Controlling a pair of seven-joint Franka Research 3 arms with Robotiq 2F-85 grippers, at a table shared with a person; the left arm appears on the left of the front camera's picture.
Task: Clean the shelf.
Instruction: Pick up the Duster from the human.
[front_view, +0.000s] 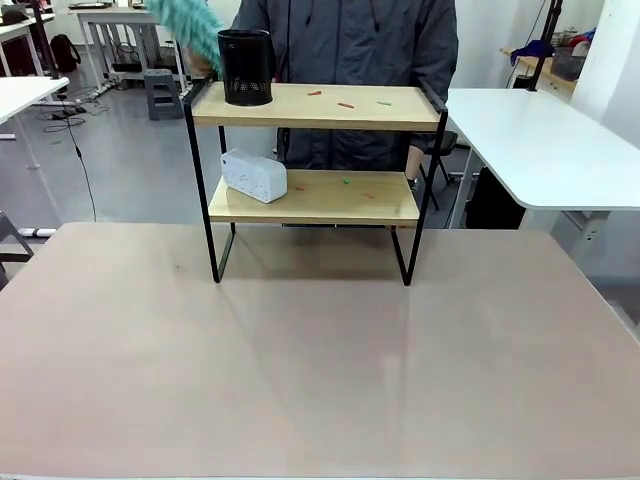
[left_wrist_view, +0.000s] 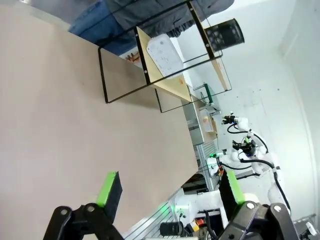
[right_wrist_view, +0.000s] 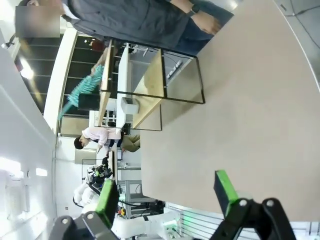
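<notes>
Blurred teal duster (front_view: 195, 28) at top edge

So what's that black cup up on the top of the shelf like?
It is a round black cup, open on top, its wall full of little holes like metal mesh. It stands upright at the left end of the top board of the shelf, next to the side rail. A teal duster is just behind its rim; I can't tell if they touch.

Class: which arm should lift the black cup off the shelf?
Probably left: the cup stands at the shelf's left end, that arm's side; the left gripper is open.
</notes>
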